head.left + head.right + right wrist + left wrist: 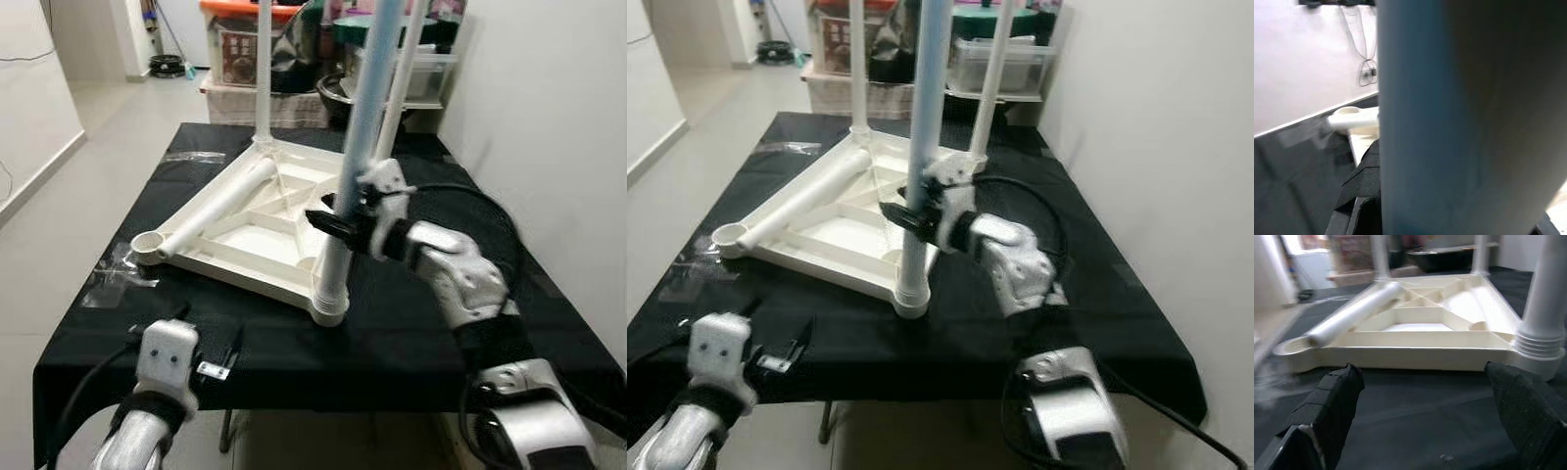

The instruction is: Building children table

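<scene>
Currently my right gripper (pixel 338 220) clamps the near leg (pixel 361 157) mid-frame, seating it in the tabletop (pixel 257 227); left gripper (pixel 1425 396) spread, idle at bottom left; next, the lying leg (pixel 217 201).

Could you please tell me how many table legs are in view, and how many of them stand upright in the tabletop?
4. Three stand upright: the near leg gripped by the right claw, the far-left leg and the far-right leg. The fourth leg lies loose across the upturned tabletop.

A room in a home is shown: pale tiled floor (pixel 108 137), plain white walls (pixel 549 127), a work table draped in black cloth (pixel 411 343), and clear plastic storage boxes (pixel 235 44) stacked with household clutter against the far wall.
</scene>
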